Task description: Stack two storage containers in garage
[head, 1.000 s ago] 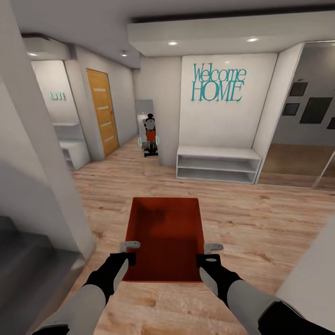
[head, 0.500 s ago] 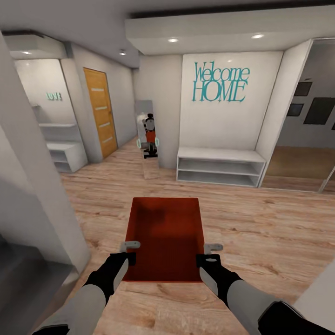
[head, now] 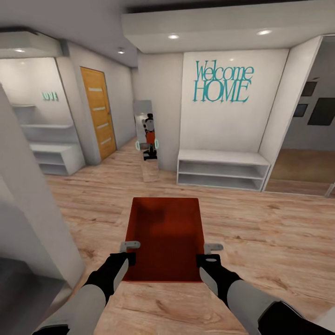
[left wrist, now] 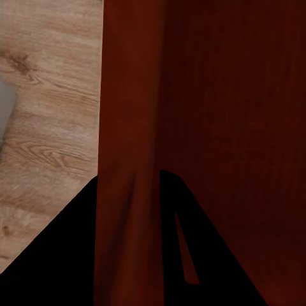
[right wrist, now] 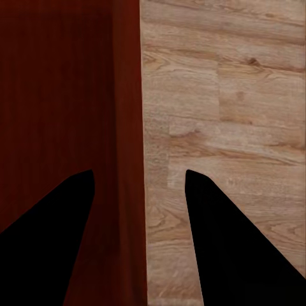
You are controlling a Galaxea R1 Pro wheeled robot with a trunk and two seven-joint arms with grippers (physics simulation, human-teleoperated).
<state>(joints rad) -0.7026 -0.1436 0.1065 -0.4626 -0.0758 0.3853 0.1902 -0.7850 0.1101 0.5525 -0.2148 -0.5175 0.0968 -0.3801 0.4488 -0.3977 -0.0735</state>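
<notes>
Container: you carry one orange-red storage container (head: 164, 239) out in front of your trunk, above the light wood-plank floor (head: 260, 232), open side up and nothing visible inside.
Axis: its long axis runs straight away from you, the far short end pointing toward the white low shelf (head: 222, 170) under the "Welcome HOME" lettering (head: 223, 83); it looks level.
Left claw: the left claw (head: 129, 251) pinches the container's left long wall near the end closest to you; in the left wrist view the wall (left wrist: 131, 159) runs between the two fingers.
Right claw: the right claw (head: 208, 253) pinches the right long wall the same way; in the right wrist view the wall (right wrist: 127, 159) sits between the dark fingers (right wrist: 236, 248).
Change: over the last second the hallway has slid across the head view, the grey wall at the left giving way to more of the alcove with white shelves (head: 51, 139), while container and claws kept their place in the picture. I read that as your base turning or rolling, not the load shifting.
Meaning: the grip appears steady, but you are on wood flooring, so the garage is not reached yet.
Surroundings: a honey-coloured door (head: 98, 111) stands ahead at the left, a tall mirror (head: 148, 135) beside it.
</notes>
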